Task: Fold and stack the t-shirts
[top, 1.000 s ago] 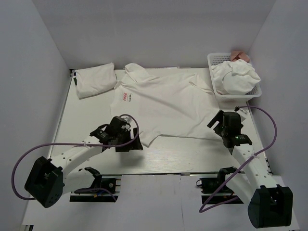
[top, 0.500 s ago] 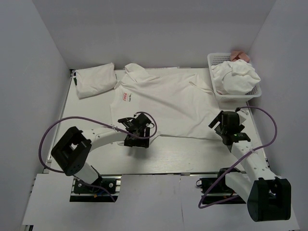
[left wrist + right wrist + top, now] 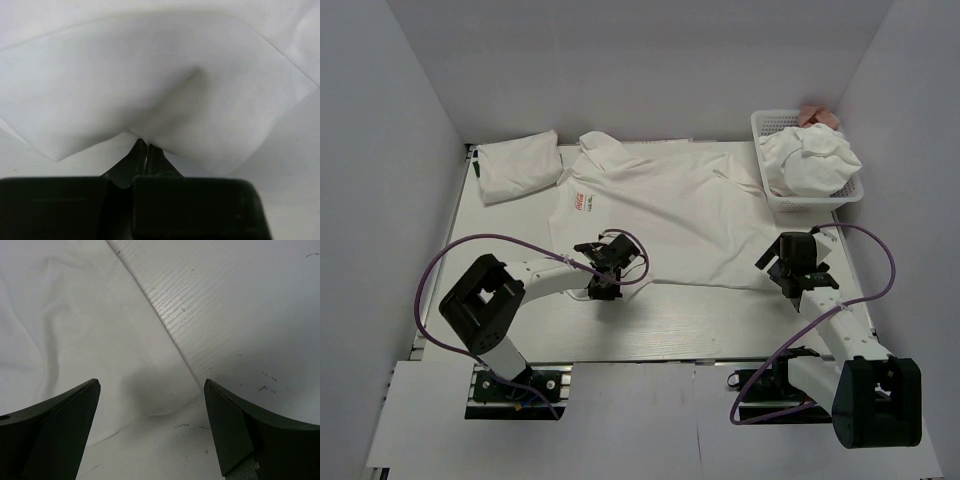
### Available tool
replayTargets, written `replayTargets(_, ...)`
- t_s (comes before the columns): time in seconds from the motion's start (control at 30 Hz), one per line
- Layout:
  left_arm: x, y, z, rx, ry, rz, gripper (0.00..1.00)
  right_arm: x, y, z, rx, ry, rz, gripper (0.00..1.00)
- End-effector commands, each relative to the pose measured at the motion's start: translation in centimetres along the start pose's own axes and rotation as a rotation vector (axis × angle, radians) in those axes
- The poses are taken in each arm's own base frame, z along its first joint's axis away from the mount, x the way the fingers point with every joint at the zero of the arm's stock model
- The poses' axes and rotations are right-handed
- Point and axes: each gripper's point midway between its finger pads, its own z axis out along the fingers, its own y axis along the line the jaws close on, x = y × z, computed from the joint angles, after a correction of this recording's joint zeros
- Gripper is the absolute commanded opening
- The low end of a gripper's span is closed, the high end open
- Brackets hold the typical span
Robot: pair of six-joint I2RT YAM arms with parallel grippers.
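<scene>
The spread t-shirt [image 3: 660, 210] lies flat in the middle of the counter [image 3: 720, 320], collar toward the left, with its red print [image 3: 580, 201] on the chest. A folded shirt [image 3: 517, 165] lies just off its far left shoulder, and a basket [image 3: 810, 204] heaped with more shirts stands off its far hem corner. The step in hand looks like taking the near sleeve and the near hem corner for a first fold. The left hand [image 3: 607, 272] is pinched closed on the near sleeve, the cloth puckering above its tips. The right hand [image 3: 150, 385] hangs wide open over the near right corner, gripping nothing. It should drop low enough to catch both layers before closing, and then both hands should lift together so the near side travels level. The left arm is sharply bent, its forearm low beside the near sleeve. The right arm reaches forward with its wrist tipped down.
</scene>
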Motion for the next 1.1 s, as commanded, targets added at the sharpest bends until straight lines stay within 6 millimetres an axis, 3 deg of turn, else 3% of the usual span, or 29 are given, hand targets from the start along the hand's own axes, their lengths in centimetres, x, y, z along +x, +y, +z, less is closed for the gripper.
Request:
replayTargets(0.0, -1.3, 2.2, 0.4, -0.125, -0.068, -0.042, 0.00, -0.4, -0.3, 0.1, 0.021, -0.011, 0.022, 0.90)
replayTargets(0.1, -2.3, 2.9, -0.6, -0.162, -0.105, -0.043, 0.00, -0.5, -0.6, 0.0, 0.032, -0.013, 0.023, 0.90)
replayTargets(0.23, -3.4, 3.2, -3.5, -0.145, -0.163, -0.050, 0.00, -0.7, -1.5, -0.4, 0.066, -0.011, 0.031, 0.90)
replayTargets(0.47, -6.9, 4.1, -12.8, 0.060, -0.442, -0.209, 0.00, 0.5, -2.6, -0.3, 0.091, 0.026, 0.044, 0.90)
replayTargets(0.6, -8.4, 5.2, -16.2, 0.145, -0.595, -0.306, 0.00, 1.4, -1.5, 0.4, 0.039, 0.075, 0.053, 0.90)
replayTargets(0.7, -9.0, 5.4, -17.6, 0.178, -0.645, -0.334, 0.00, 2.7, -0.9, 1.5, 0.014, 0.125, 0.059, 0.87)
replayTargets(0.83, -10.0, 6.0, -18.5, 0.161, -0.700, -0.366, 0.00, 4.2, -0.3, 2.6, -0.002, 0.193, 0.064, 0.76)
replayTargets(0.9, -10.7, 5.9, -19.0, 0.172, -0.729, -0.373, 0.00, 5.1, -0.4, 3.1, 0.011, 0.228, 0.056, 0.57)
replayTargets(0.93, -10.9, 5.8, -19.1, 0.179, -0.736, -0.378, 0.00, 5.1, -0.2, 3.1, 0.004, 0.232, 0.054, 0.41)
replayTargets(0.97, -11.0, 6.0, -19.1, 0.168, -0.743, -0.383, 0.00, 4.9, -0.1, 3.1, 0.001, 0.227, 0.054, 0.11)
replayTargets(1.0, -11.3, 6.2, -19.3, 0.159, -0.761, -0.386, 0.00, 4.4, 0.2, 3.0, -0.012, 0.219, 0.056, 0.00)
replayTargets(1.07, -11.8, 6.6, -19.9, 0.143, -0.786, -0.402, 0.00, 2.8, 0.9, 2.3, -0.037, 0.167, 0.057, 0.00)
